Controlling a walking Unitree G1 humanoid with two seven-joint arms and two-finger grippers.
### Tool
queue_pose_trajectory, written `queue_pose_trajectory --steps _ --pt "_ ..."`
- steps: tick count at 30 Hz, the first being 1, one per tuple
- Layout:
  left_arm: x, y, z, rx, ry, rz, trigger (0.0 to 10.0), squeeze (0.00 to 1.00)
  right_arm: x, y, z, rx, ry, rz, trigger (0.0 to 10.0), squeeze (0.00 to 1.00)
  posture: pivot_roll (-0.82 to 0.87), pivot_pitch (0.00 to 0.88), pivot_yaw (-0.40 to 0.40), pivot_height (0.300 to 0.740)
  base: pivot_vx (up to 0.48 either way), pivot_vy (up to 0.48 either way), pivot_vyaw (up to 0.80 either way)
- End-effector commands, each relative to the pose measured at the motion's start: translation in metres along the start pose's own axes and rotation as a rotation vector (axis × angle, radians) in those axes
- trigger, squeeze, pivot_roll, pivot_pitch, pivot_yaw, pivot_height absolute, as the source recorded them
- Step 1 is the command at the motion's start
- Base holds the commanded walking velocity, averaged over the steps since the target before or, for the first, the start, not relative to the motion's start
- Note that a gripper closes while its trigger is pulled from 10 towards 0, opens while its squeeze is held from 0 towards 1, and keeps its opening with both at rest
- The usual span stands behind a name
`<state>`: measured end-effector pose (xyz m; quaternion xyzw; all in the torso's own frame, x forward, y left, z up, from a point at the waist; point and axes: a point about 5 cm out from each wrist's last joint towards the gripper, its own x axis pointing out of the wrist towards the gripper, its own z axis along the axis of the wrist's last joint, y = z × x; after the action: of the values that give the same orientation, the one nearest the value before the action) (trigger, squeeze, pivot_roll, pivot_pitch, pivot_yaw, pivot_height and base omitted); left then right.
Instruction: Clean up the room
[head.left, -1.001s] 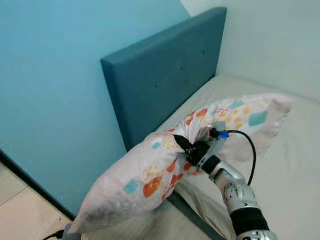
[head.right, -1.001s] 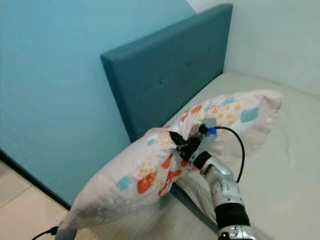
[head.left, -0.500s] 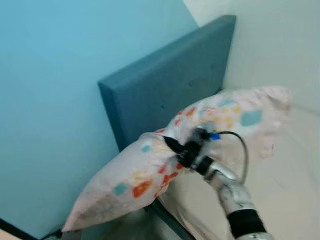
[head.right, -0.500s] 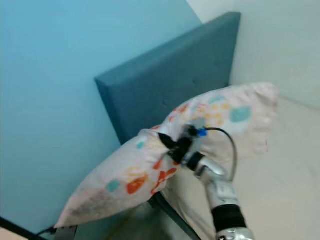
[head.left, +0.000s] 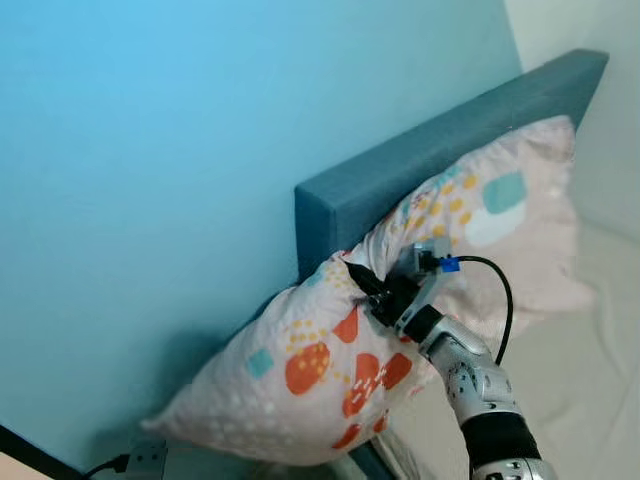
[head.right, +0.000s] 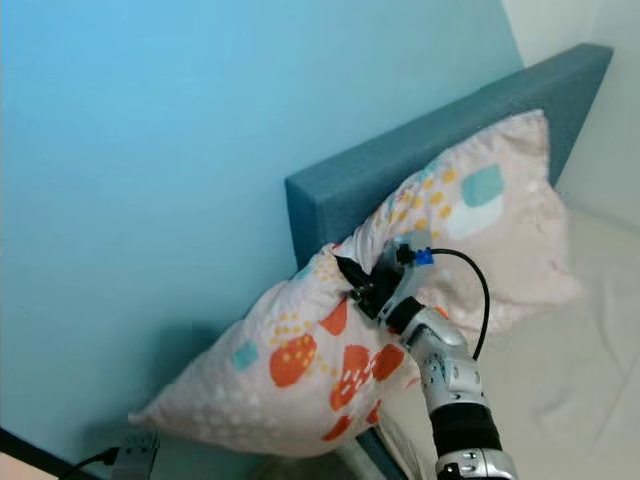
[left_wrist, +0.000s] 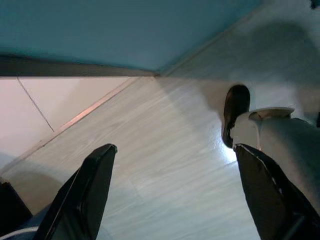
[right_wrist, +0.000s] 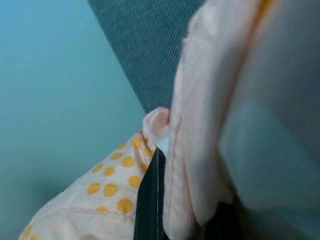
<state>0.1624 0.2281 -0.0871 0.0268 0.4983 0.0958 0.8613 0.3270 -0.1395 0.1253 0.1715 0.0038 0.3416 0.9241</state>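
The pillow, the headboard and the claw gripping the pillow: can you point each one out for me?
pillow (head.left: 330, 370), left eye view, on the patterned front below the grip.
headboard (head.left: 400, 185), left eye view, on its top edge.
right gripper (head.left: 372, 290), left eye view, where the black fingers pinch the fabric.

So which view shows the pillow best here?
The left eye view: the whole patterned pillow shows, pinched by the right end effector against the blue headboard. The right eye view matches. The right wrist view gives a fabric close-up.

Head stereo shares headboard (head.left: 420, 170); wrists close.
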Motion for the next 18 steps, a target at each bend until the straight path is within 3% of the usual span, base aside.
queue_pose_trajectory --steps 1,8,15,18 --pt "-0.001 0.000 -0.013 0.004 0.048 -0.015 10.0 0.00 0.007 0.008 0.003 -0.006 -0.013 0.044 10.0 0.00 -0.08 0.041 0.069 0.740 0.000 -0.469 0.00" --pt "-0.002 -0.001 -0.014 -0.007 0.052 -0.016 10.0 0.00 0.007 0.007 0.003 -0.005 -0.006 0.031 10.0 0.00 -0.08 0.042 0.067 0.740 0.000 -0.469 0.00" --pt "-0.002 -0.001 -0.014 -0.021 0.053 -0.009 10.0 0.00 0.007 0.005 0.001 -0.012 0.013 0.014 10.0 0.00 -0.08 0.042 0.068 0.740 0.000 0.000 0.00" --pt "-0.002 -0.001 -0.014 -0.022 0.053 -0.009 10.0 0.00 0.004 -0.004 -0.003 -0.024 0.055 -0.059 10.0 0.00 -0.08 0.044 0.069 0.740 0.000 0.000 0.00"
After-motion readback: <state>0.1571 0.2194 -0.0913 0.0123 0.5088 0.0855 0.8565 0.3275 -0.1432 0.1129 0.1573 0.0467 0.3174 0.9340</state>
